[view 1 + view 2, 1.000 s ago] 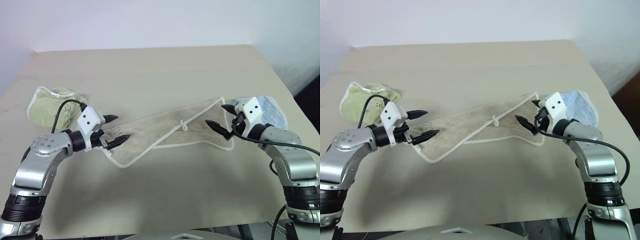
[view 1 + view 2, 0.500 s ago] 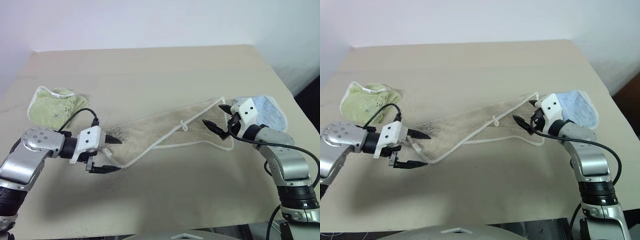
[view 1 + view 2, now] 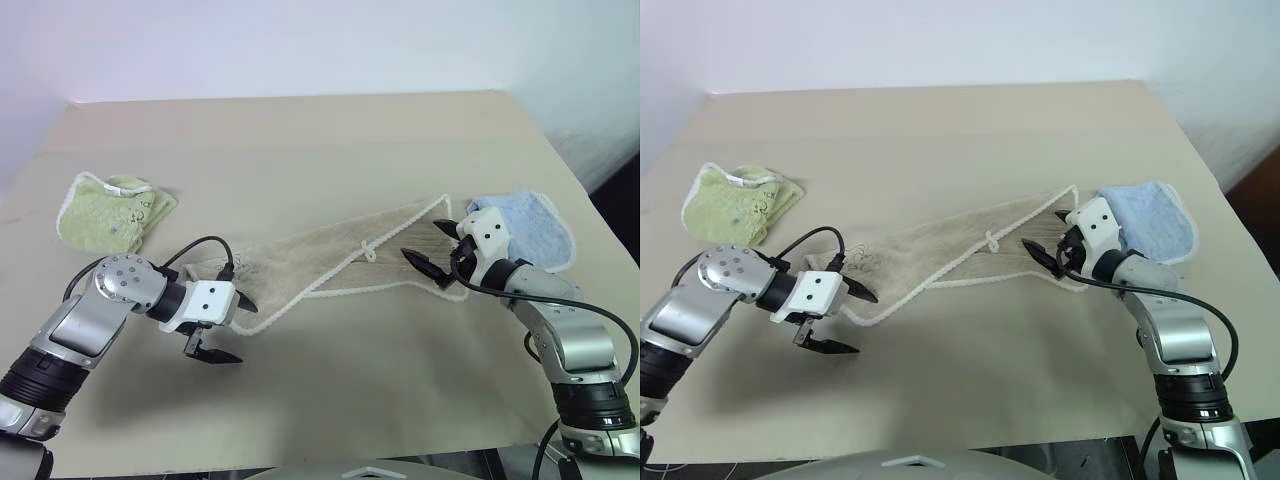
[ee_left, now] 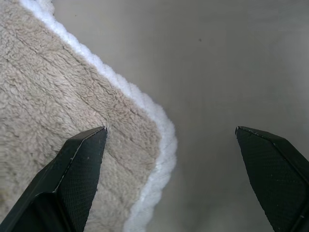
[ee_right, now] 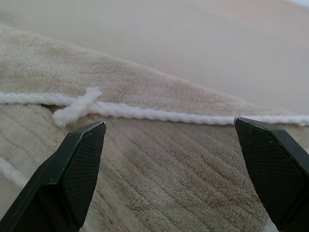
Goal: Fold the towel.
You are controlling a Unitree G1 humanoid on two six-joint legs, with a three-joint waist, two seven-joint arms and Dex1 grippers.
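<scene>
The beige towel [image 3: 320, 262] with white edging lies flat and stretched slantwise across the table, its small white loop [image 3: 368, 251] near the middle. My left gripper [image 3: 240, 330] is open at the towel's near left corner [image 4: 145, 116]. One finger [image 4: 72, 169] is over the cloth and the other finger [image 4: 275, 164] is over bare table. My right gripper [image 3: 421, 241] is open just above the towel's far right end, pointing along the cloth [image 5: 169, 164] toward the loop [image 5: 77, 109]. Neither gripper holds anything.
A light green towel [image 3: 110, 210] lies crumpled at the left of the beige table [image 3: 300, 140]. A light blue towel [image 3: 530, 230] lies at the right edge, just behind my right gripper. The table's near part in front of the towel is bare.
My left gripper has dropped and pulled back to the towel's near left corner, turning to point down and to the right. The right gripper has hardly moved.
</scene>
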